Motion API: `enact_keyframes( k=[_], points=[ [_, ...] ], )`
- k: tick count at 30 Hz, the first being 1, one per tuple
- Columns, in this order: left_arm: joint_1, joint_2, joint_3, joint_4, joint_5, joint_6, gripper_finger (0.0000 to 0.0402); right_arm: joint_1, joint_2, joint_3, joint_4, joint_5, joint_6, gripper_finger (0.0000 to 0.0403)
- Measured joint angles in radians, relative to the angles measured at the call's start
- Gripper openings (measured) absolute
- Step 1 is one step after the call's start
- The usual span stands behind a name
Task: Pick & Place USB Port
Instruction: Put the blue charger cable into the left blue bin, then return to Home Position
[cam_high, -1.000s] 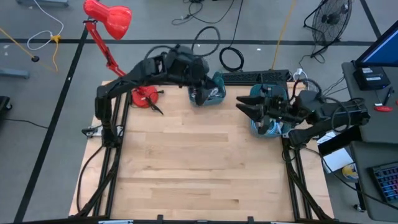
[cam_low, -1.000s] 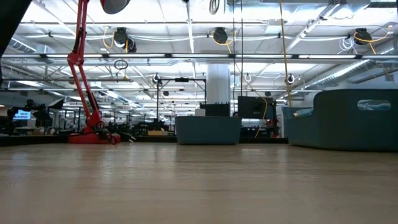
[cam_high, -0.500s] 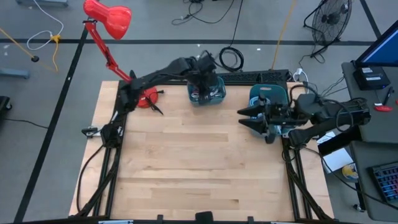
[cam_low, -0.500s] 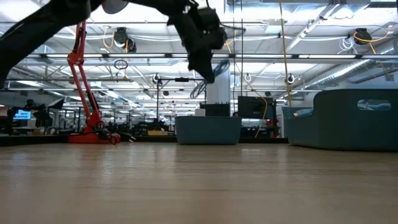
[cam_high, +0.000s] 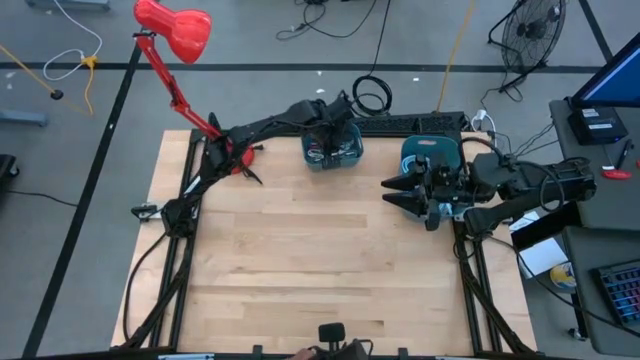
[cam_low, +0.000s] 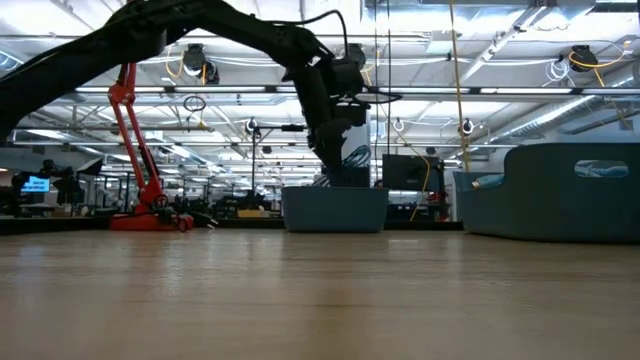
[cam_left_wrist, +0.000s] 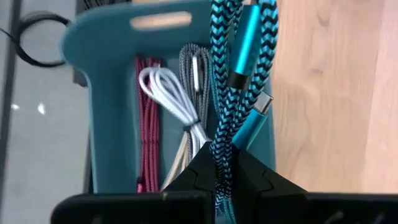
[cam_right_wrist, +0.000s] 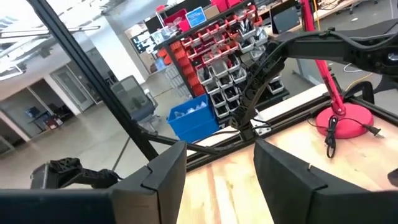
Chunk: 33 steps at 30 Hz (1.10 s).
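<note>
Left gripper (cam_left_wrist: 219, 163): above the teal bin (cam_high: 331, 146) at the table's far centre, fingers clamped on a blue braided USB cable (cam_left_wrist: 225, 74) that hangs over the bin.
Bin contents: white cable (cam_left_wrist: 172, 90), red cable (cam_left_wrist: 147, 118), grey cable (cam_left_wrist: 194, 68).
Right gripper (cam_high: 392, 190): near the table's right edge, beside a second teal bin (cam_high: 431, 152), fingers spread apart, holding nothing.
Red desk lamp (cam_high: 176, 30): far left corner.

We see a large industrial workshop or robotics lab: exposed ceiling trusses with hanging cable reels (cam_low: 196, 62), red parts-bin racks (cam_right_wrist: 217, 46), a floor fan (cam_high: 532, 30), and a wooden workbench (cam_high: 320, 260) on bare concrete.
</note>
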Motion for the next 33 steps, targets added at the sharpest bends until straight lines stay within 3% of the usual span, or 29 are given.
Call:
enact_keyframes(
  k=[11,33],
  points=[
    [0.027,0.028,0.000,-0.021,0.073,-0.055,0.0023,0.004,0.000,0.000,0.008,-0.003,-0.020,0.0163],
    [0.017,0.026,0.000,-0.041,-0.027,-0.109,0.0141,0.004,0.000,0.000,0.008,0.001,-0.030,0.0162]
  ],
)
